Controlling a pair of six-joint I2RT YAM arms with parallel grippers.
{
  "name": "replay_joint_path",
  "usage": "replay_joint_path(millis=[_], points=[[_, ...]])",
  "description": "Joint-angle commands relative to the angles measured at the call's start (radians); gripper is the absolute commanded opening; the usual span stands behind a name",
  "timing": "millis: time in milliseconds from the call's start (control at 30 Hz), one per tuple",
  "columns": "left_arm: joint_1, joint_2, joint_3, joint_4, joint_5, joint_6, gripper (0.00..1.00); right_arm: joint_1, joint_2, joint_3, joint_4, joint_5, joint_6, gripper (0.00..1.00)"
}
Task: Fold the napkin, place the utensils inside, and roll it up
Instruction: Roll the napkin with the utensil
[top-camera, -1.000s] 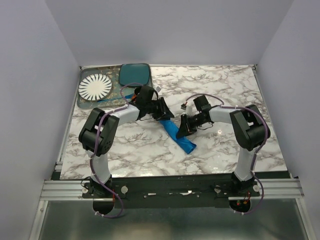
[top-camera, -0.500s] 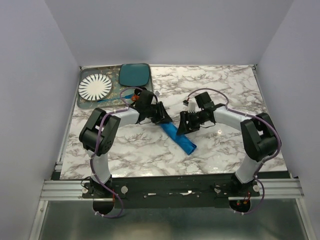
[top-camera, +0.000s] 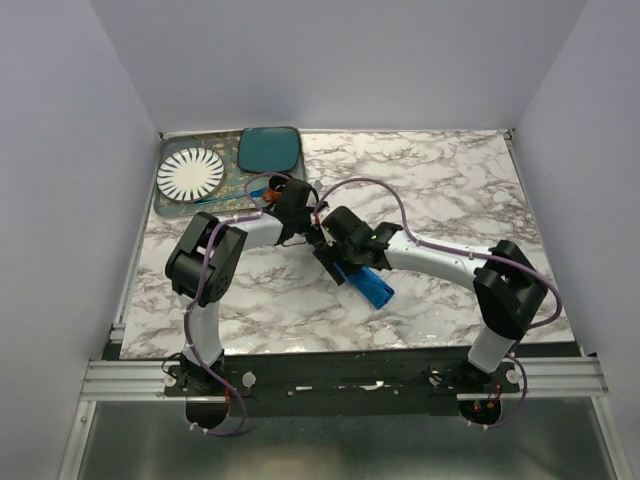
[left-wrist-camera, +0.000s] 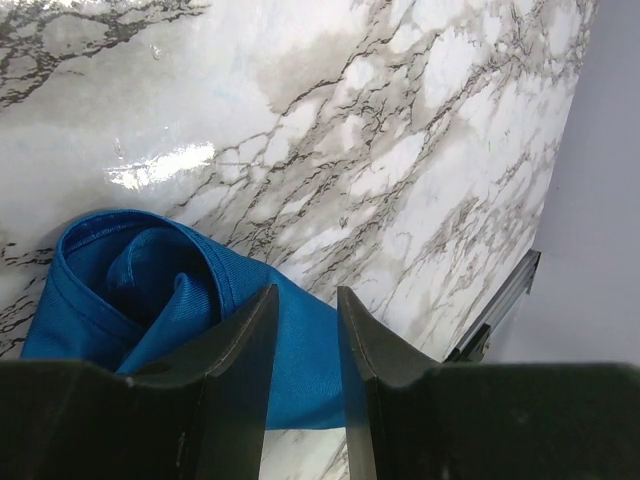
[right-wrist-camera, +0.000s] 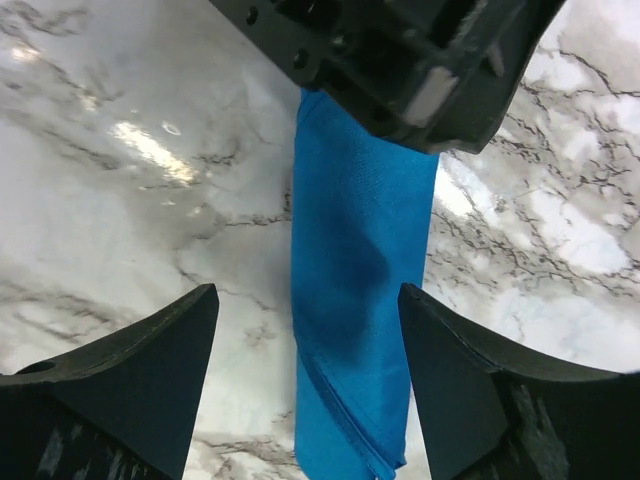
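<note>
The bright blue napkin (top-camera: 368, 285) lies rolled into a slim tube on the marble, slanting from the centre toward the near right. My left gripper (top-camera: 322, 245) is at its upper end. In the left wrist view its narrow jaws (left-wrist-camera: 305, 295) are closed on the cloth (left-wrist-camera: 150, 270), beside the roll's spiral end. My right gripper (top-camera: 342, 268) hovers over the roll just below. In the right wrist view it stands open (right-wrist-camera: 308, 300), its fingers wide on either side of the napkin (right-wrist-camera: 360, 250) and apart from it, with the left gripper (right-wrist-camera: 400, 70) just ahead. No utensils show around the roll.
At the back left a tray (top-camera: 160, 208) holds a white ribbed plate (top-camera: 190, 174); a dark teal plate (top-camera: 270, 148) sits beside it. A slim blue thing (top-camera: 212, 199) lies on the tray's near edge. The two wrists are close together over the table's middle.
My right gripper has turned and risen a little above the napkin's upper half, and its jaws have opened wide. The left gripper has stayed at the upper end.
</note>
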Motion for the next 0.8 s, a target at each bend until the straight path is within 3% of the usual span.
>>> replay_joint_path(millis=[0,433,500,633,767], points=[[0.013,0.039,0.010,-0.030,-0.019,0.027,0.40,0.049,0.082,0.033,-0.068,0.266,-0.048,0.81],[0.019,0.043,0.036,-0.052,-0.010,0.026,0.42,0.055,0.171,0.000,-0.010,0.258,-0.042,0.74],[0.020,0.037,0.042,-0.058,-0.008,0.026,0.45,0.055,0.188,0.003,-0.010,0.250,-0.033,0.72],[0.028,0.028,0.057,-0.068,-0.004,0.027,0.54,0.055,0.203,-0.003,-0.002,0.245,-0.021,0.57],[0.040,0.025,0.096,-0.076,0.010,0.029,0.63,0.055,0.218,-0.005,0.002,0.251,-0.019,0.54]])
